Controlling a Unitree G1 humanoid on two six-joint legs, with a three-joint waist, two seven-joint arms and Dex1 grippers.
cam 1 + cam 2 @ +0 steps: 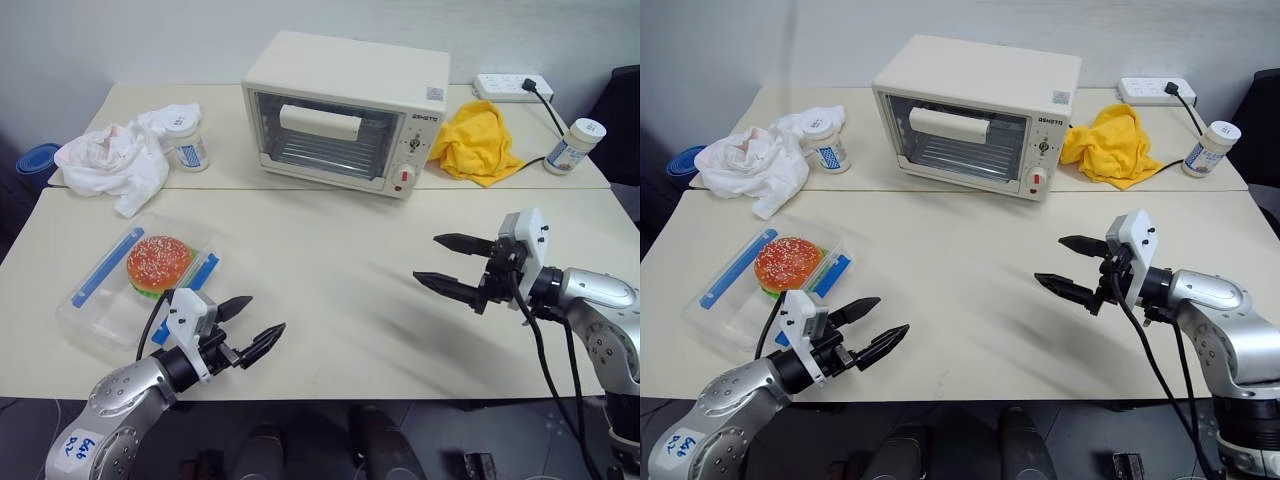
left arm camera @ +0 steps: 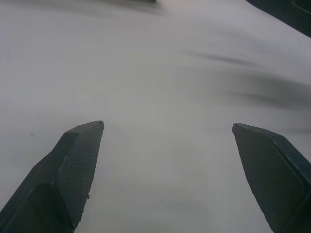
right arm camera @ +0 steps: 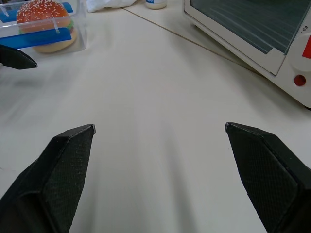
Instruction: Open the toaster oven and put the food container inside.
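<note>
Cream laminate, matte, covers two tables (image 1: 330, 300) pushed edge to edge, the seam running side to side in front of the toaster oven (image 1: 345, 112); pale wall behind.

Head cam: the oven, boxy w/ rounded corners, sits on the far table, glass door shut, bar handle (image 1: 320, 122) across the top of the door, wire rack visible through the glass, two knobs on its right panel, lower one red. Rumpled white cloth (image 1: 115, 160) far left, small white jar (image 1: 186, 140) w/ blue label touching it. Crumpled yellow cloth (image 1: 477, 140) just right of the oven; a 2nd white jar (image 1: 573, 146) and a white power strip (image 1: 512, 87) w/ black plug beyond. Food container (image 1: 140, 285), clear shallow plastic w/ blue side clips and a toy burger inside, lies on the near table's left side. Left gripper (image 1: 250, 335) hovers just beside its near-right corner, black fingers spread, nothing btwn them. Right gripper (image 1: 445, 262) hangs over bare tabletop on the right, well apart from oven and container, fingers spread wide, empty.

Left wrist cam: two textured black fingertips (image 2: 80, 160) apart over plain tabletop.

Right wrist cam: fingertips (image 3: 73, 160) apart over the table; oven's lower door corner w/ red knob (image 3: 272, 43) ahead, container w/ burger (image 3: 43, 24) across the table.
</note>
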